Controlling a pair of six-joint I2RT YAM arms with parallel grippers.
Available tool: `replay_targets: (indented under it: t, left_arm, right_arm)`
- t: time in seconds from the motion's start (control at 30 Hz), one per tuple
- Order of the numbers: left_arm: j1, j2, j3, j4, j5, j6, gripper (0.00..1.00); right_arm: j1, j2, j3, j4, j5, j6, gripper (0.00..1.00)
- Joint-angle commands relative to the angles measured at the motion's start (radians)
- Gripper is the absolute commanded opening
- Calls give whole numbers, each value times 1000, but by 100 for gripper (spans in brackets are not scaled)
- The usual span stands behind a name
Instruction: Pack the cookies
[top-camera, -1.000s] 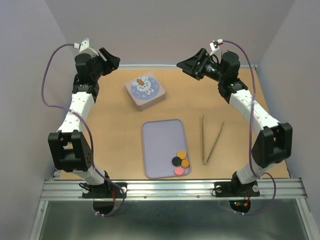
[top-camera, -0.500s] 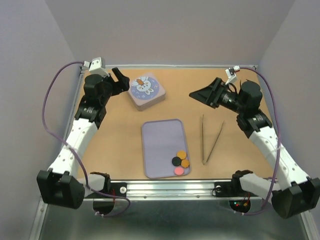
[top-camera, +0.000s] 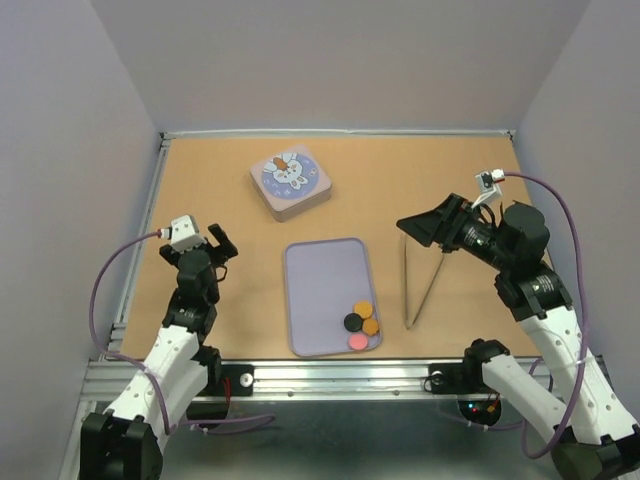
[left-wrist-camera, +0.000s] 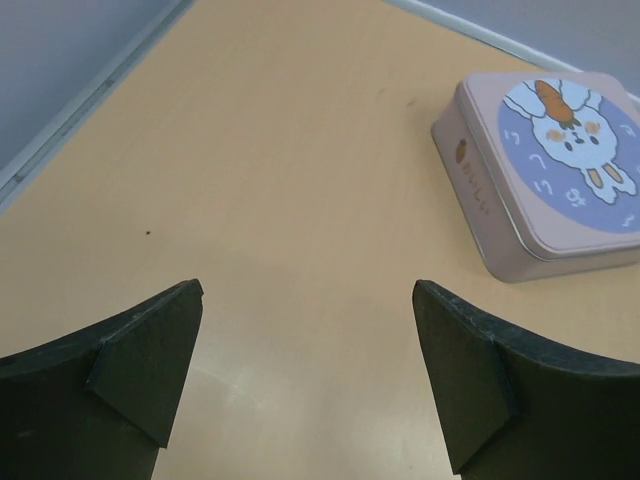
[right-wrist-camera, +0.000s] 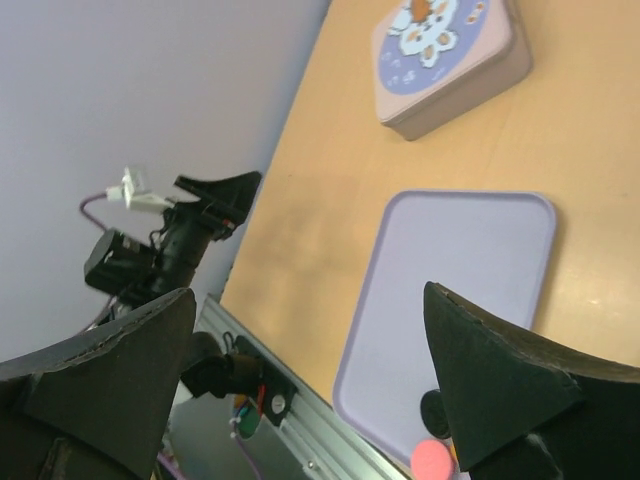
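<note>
The tan table (top-camera: 220, 190) is enclosed by grey walls. The left gripper (top-camera: 219, 240) is held over the table's left side, well apart from the tray. Its jaws are spread wide, with nothing between them. The right gripper (top-camera: 418, 226) is seen over the far end of the tongs in the top view, its jaws likewise parted and empty. A lavender tray (top-camera: 320, 275) is laid at the centre, near the front edge. A pink square tin (top-camera: 291, 181) printed with a rabbit is set closed beyond the tray. Metal tongs (top-camera: 424, 288) are laid right of the tray. The cookies (top-camera: 361, 324), two orange, one black and one pink, are clustered in the tray's near right corner.
</note>
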Motion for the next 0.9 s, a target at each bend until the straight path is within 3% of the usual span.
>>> replay_targets:
  t: [0.0,0.2,0.47,0.53,0.6,0.73,0.87]
  left_arm:
    - [-2,-19,-104,418,-120,111,99]
    - [6,271,-128,654,-131,150,99]
    - [38,670,86,820,24,245,99]
    - [54,713,157,739,51,294,95]
    - [52,738,179,758,120,364,90]
    - [72,730,47,989,177,379,99]
    - [156,756,-30,1160,266,318,99]
  right_arm:
    - [0,-41,-35,-7,172,-5,100]
    - [0,-29,-50,-8,262,-22,100]
    - [0,-61,-119,-13,316,-20,100]
    - [0,-58,-124,-16,312,-23,100]
    - [0,-44,-121,-19,312,-25,100]
    - [0,-13,-113,-20,325,-34,100]
    - [0,8,-122,-22,359,-43,100]
